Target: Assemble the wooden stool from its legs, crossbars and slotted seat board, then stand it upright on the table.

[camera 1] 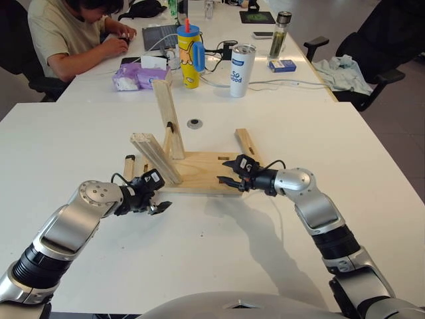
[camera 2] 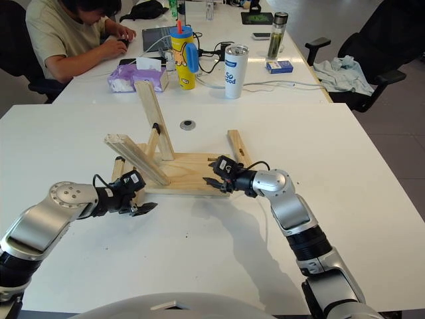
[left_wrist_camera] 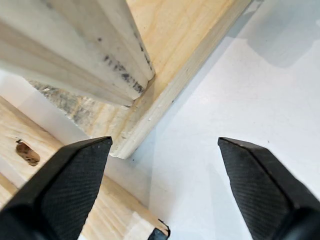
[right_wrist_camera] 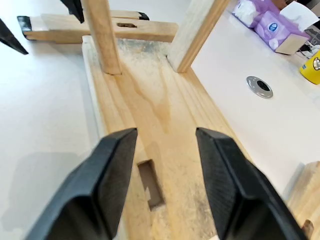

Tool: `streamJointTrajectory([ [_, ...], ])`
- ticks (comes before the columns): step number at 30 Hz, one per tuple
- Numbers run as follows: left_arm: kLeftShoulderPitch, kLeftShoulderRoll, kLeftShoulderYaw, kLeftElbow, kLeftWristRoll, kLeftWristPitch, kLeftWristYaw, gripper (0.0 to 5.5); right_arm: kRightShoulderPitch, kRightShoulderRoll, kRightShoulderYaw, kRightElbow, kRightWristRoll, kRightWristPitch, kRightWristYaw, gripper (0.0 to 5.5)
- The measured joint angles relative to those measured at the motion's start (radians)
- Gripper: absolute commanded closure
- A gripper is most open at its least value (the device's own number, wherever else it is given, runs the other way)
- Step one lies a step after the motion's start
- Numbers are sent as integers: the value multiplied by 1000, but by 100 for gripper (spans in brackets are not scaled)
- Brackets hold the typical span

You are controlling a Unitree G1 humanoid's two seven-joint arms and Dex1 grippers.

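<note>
On the white table (camera 1: 199, 266), the seat board (camera 1: 199, 174) lies flat at the centre. Taking the board as the dial, with 12 o'clock away from the robot, a tall leg (camera 1: 167, 116) rises from it near 11 o'clock, tilted. A second leg (camera 1: 156, 156) slants hard over towards 9 o'clock. A loose leg (camera 1: 246, 141) lies at 2 o'clock, and another wooden piece (camera 1: 129, 166) at 9 o'clock.

The right gripper (camera 1: 224, 171) hovers at 4 o'clock with its fingers spread and empty, straddling an open slot (right_wrist_camera: 150, 184). The left gripper (camera 1: 159, 201) sits at 8 o'clock by the board's corner, fingers wide apart, holding nothing.

The main risk is probably to the slanted leg, though it looks fully seated. A nudge of the board from either gripper could still lever it or the tall one loose.
</note>
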Motion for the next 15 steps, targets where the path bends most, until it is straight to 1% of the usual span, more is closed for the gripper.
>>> streamJointTrajectory([
  [4,33,65,38,-25,-36,-2,-59,156,-97,-9,-9,179,-63,-89,-74,331],
  [7,49,65,33,-44,-67,-6,-80,156,-188,-10,7,341,-114,-176,-100,331],
  [9,40,28,8,-51,-72,-5,-69,156,-263,-6,38,489,-168,-242,-120,331],
  [12,19,-41,-78,-45,-61,-2,-38,156,-359,9,89,680,-236,-322,-129,331],
  [15,3,-83,-136,10,-31,-11,-9,156,-429,21,146,777,-297,-393,-124,331],
])
